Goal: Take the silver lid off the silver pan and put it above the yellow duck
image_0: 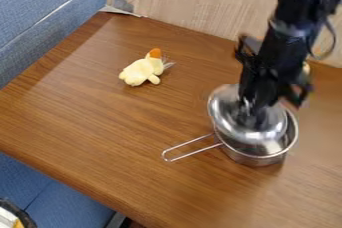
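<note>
The fingers (251, 108) were clenched on the silver lid (225, 114), which sat tilted and partly off the silver pan (259, 160), so removal seemed begun, while carrying and placing it above the yellow duck (141, 71) on the counter (100, 127) were left.

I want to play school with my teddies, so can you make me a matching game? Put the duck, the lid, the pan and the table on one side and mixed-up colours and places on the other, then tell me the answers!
Things:
1. Duck
2. Lid
3. Pan
4. Table

Colours and places:
A. Silver, with a long wire handle sticking out
B. Brown and wooden, underneath the toy
C. Silver, right at the black pincer
D. Pale yellow, with an orange beak

Right pairs: 1-D, 2-C, 3-A, 4-B
</note>
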Controlling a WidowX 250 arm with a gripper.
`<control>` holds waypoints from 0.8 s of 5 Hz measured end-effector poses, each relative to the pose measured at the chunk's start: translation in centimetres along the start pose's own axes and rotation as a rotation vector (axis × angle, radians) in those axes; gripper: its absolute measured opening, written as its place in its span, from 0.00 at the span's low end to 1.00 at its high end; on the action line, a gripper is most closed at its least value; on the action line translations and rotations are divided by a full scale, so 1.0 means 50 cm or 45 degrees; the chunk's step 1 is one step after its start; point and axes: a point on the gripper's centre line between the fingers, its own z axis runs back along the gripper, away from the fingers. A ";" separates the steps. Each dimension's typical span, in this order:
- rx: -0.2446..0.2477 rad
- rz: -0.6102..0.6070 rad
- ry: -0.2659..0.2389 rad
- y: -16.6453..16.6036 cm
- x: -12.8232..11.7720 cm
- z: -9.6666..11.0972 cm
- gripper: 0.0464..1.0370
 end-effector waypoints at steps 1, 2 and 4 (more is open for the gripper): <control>0.062 0.113 -0.015 0.053 0.011 0.028 0.24; 0.079 0.244 -0.069 0.124 0.020 0.048 0.24; 0.061 0.497 -0.038 0.281 0.024 0.020 0.24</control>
